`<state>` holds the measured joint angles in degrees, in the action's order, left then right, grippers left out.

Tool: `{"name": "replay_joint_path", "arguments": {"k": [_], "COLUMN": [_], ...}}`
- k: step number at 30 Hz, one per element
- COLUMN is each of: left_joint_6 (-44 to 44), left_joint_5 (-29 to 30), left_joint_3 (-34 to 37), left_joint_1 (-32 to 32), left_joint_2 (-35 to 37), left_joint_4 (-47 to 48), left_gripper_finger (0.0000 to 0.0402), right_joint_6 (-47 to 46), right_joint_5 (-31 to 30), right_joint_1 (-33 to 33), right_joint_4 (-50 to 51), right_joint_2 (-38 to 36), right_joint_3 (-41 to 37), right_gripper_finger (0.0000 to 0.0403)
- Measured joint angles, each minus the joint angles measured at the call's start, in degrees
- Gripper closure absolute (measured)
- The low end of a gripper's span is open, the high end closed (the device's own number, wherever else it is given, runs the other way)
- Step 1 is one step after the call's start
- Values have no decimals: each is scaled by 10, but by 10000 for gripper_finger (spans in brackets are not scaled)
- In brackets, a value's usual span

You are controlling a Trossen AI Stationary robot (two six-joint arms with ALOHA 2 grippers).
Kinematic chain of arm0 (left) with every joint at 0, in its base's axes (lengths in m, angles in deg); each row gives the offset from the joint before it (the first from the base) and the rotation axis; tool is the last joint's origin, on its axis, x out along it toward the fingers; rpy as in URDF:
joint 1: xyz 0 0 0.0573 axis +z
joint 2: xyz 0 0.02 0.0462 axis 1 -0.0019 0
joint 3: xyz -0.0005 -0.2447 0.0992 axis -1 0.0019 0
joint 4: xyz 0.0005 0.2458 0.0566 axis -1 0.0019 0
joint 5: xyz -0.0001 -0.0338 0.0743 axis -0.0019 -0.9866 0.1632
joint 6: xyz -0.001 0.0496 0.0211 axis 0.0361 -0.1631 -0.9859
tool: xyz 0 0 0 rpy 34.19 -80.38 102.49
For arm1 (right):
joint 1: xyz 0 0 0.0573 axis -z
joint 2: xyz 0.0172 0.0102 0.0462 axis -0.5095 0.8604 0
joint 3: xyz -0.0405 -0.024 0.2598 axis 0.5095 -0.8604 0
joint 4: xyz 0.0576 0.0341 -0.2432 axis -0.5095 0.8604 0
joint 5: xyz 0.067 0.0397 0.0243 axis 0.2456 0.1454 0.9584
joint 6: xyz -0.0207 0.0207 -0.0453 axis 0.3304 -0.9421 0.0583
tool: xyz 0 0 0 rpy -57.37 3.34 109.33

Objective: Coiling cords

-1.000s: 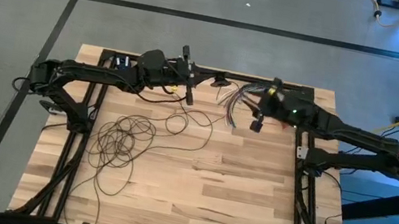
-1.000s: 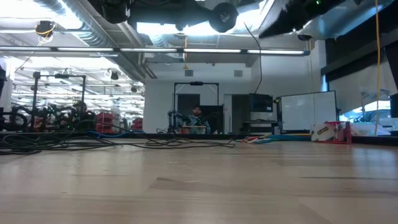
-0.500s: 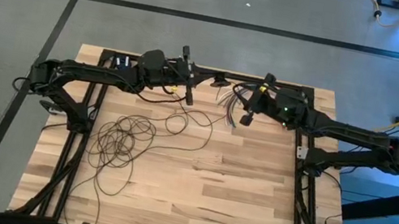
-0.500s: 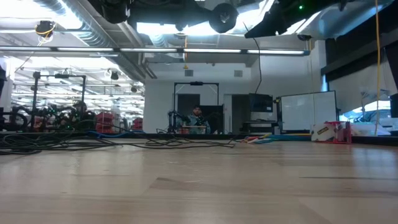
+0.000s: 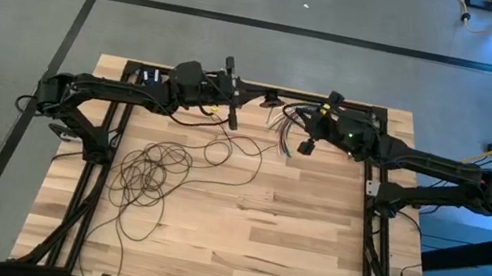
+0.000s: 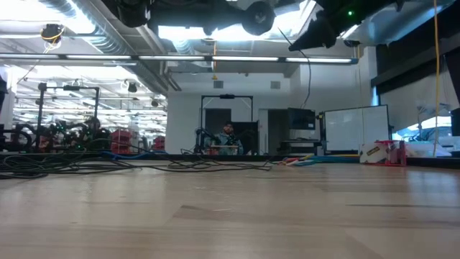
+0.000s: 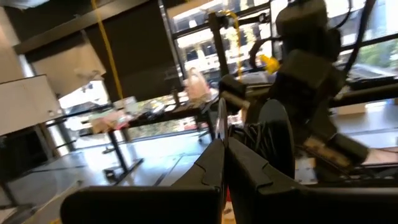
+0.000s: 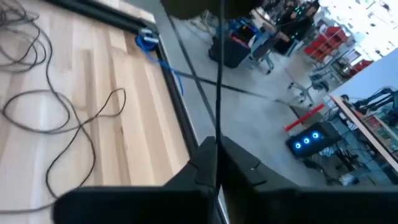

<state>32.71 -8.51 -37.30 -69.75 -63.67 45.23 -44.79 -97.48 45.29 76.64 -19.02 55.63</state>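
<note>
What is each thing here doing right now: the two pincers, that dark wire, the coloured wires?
Left pincer: shut, raised over the table's far edge.
Right pincer: shut on a strand of the cord, raised.
Cord: mostly lying in loose, tangled loops on the table.
Multicoloured wire bundle: lying spread out near the far edge.

I'm holding both arms stretched inward over the table's far edge, the left gripper (image 5: 231,115) raised with its fingers (image 7: 214,163) pressed together, the right gripper (image 5: 305,147) angling down near it, well apart, its fingers (image 8: 205,163) also closing tight against each other.
</note>
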Motion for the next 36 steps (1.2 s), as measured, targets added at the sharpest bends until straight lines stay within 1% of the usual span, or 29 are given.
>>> {"name": "replay_joint_path", "arguments": {"k": [2,4,9,13,16,21,26,28,31,36], "left_joint_6": [8,16,28,28,26,19,15,5,-2,-22], "left_joint_5": [-22,-30,-33,-34,-36,-37,-36,-36,-35,-35], "left_joint_3": [0,0,0,0,0,0,0,0,0,0], "left_joint_1": [0,-1,-5,-11,-14,-14,-14,-14,-13,-13], "left_joint_2": [0,0,0,0,0,0,0,0,0,0], "left_joint_4": [-8,-20,-41,-50,-47,-37,-26,-17,-1,18], "left_gripper_finger": [400,400,400,400,400,400,400,400,400,400], "right_joint_6": [0,-6,-14,-13,-13,-14,-29,-46,-66,-60], "right_joint_5": [0,0,8,8,22,44,46,37,36,34], "right_joint_1": [0,0,0,0,0,0,0,0,-1,-34], "right_joint_4": [13,3,-63,-124,-159,-176,-163,-158,-147,-120], "right_joint_2": [0,1,25,50,59,59,59,59,57,32], "right_joint_3": [0,-7,-34,-35,-36,-36,-36,-36,-36,-36], "right_gripper_finger": [396,394,395,398,389,390,392,380,346,290]}}
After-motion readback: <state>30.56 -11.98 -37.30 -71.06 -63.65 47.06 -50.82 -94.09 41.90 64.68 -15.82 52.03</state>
